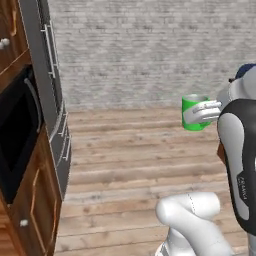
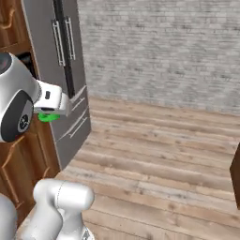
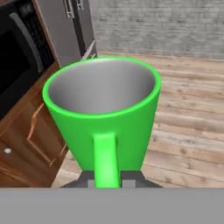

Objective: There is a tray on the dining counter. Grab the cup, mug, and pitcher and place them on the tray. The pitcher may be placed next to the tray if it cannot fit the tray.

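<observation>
The floor [image 1: 130, 165] of wood planks lies open ahead to the brick wall [image 1: 150, 45], so there is wide room to drive and swing on that side. Tight is the other side: the grey fridge [image 2: 65, 70] and the brown cabinets [image 1: 30, 210] with the oven [image 1: 15, 140] stand close by the arm. A dark corner at the right base view's edge may be the tabletop; I cannot tell. The mug [image 3: 103, 113], green with a grey inside, hangs upright in mid-air, its handle pinched between the jaws of the tool [image 3: 105, 180], which is closed on it. The step in hand looks like carrying: keep the mug level, turn away from the fridge, and lift clear of any tabletop edge before lowering.
</observation>
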You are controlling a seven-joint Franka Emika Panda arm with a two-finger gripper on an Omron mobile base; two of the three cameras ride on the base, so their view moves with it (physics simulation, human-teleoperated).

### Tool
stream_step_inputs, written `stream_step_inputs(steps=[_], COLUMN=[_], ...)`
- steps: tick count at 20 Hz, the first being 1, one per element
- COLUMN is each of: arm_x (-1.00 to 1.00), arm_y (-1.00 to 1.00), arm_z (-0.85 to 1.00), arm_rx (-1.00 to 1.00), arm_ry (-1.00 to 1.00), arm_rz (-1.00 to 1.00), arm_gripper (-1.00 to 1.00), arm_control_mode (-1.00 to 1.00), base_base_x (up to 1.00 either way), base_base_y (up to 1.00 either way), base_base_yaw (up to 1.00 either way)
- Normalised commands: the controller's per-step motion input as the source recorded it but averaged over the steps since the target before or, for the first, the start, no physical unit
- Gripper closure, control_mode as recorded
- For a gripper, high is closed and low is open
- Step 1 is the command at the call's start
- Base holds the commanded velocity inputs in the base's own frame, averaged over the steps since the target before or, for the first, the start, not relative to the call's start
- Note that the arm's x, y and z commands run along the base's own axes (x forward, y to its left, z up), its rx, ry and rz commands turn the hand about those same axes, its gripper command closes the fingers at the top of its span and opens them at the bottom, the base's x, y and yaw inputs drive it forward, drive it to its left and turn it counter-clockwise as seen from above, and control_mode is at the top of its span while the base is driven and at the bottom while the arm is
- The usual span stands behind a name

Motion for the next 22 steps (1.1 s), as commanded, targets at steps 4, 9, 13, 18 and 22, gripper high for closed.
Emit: stream_step_inputs(steps=[4, 9, 13, 18, 22], arm_x=[0.00, 0.00, 0.00, 0.00, 0.00], arm_y=[0.00, 0.00, 0.00, 0.00, 0.00], arm_z=[0.00, 0.00, 0.00, 0.00, 0.00], arm_rx=[0.00, 0.00, 0.00, 0.00, 0.00], arm_ry=[0.00, 0.00, 0.00, 0.00, 0.00], arm_rz=[0.00, 0.00, 0.00, 0.00, 0.00], arm_gripper=[1.00, 1.00, 1.00, 1.00, 1.00], arm_control_mode=[1.00, 1.00, 1.00, 1.00, 1.00], base_base_x=[0.58, 1.00, 1.00, 1.00, 1.00], base_base_y=[0.16, 0.58, 0.66, 0.65, 0.81], base_base_yaw=[-0.93, -0.46, -0.34, -0.33, -0.32])
